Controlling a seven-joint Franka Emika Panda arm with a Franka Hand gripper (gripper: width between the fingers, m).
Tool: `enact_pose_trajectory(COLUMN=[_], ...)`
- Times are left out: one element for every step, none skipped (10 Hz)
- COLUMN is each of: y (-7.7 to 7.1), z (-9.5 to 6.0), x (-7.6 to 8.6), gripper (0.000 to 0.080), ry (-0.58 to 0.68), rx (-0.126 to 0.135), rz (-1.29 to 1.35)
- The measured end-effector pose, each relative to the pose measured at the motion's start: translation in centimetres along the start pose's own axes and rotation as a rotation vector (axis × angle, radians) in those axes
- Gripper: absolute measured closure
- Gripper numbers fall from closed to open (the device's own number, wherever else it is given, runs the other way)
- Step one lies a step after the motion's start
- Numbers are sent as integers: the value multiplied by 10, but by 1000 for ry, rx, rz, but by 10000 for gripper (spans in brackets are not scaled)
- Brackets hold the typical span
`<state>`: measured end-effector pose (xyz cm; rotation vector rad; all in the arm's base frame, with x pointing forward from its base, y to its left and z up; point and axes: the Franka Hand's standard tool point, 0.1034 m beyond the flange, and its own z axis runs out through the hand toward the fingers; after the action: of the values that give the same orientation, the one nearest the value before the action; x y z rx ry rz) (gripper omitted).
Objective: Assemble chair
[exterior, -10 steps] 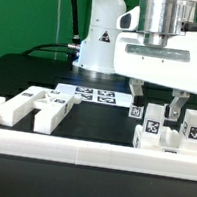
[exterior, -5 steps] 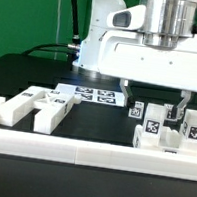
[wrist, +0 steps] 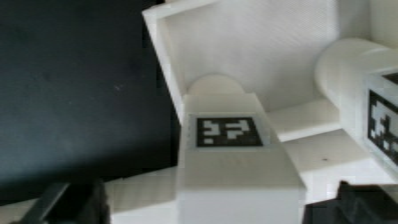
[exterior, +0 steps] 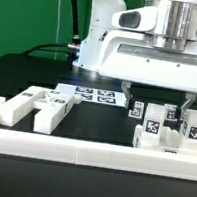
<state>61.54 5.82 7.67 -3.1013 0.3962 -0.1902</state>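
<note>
Gripper (exterior: 157,100) jaws are spread as wide as a second ago, straddling the tagged chair part (exterior: 152,124), apparently ungripped

**Desk:** What sits where on the bench (exterior: 18,81)?

**Photographer:** Read the exterior view as a clock face centred on the marker board (exterior: 92,94). The arm's base (exterior: 93,45) stands behind it at 12 o'clock. The loose bars (exterior: 30,106) lie at 8 o'clock, toward the exterior view's left. The tagged blocks (exterior: 168,131) cluster at 4 o'clock, toward the exterior view's right.

**Desk:** And up front?

**Photographer:** The border rail (exterior: 79,153) runs across at 6 o'clock, before both groups. The gripper (exterior: 154,102) hangs over the tagged blocks, at 12 o'clock from the middle one, a finger to either side.
</note>
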Motion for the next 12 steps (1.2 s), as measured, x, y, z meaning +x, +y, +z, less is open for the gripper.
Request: enact_pose_trajectory(y=[0, 0, 0, 0, 0, 0, 0, 0, 0, -1, -1, 0], z=[0, 0, 0, 0, 0, 0, 0, 0, 0, 0, -1, -1], x=[0, 0, 0, 0, 0, 0, 0, 0, 0, -1, -1, -1], gripper=[285, 423, 510, 509, 509, 509, 509, 509, 509, 509, 509, 509], ry=[0, 0, 0, 0, 0, -1, 0, -1, -5, -6, -6, -10], rx=[0, 0, 0, 0, 1, 3, 3, 4, 13, 13, 11, 15], rz=[0, 14, 29, 28, 53, 155, 233, 282, 447, 614, 682, 812])
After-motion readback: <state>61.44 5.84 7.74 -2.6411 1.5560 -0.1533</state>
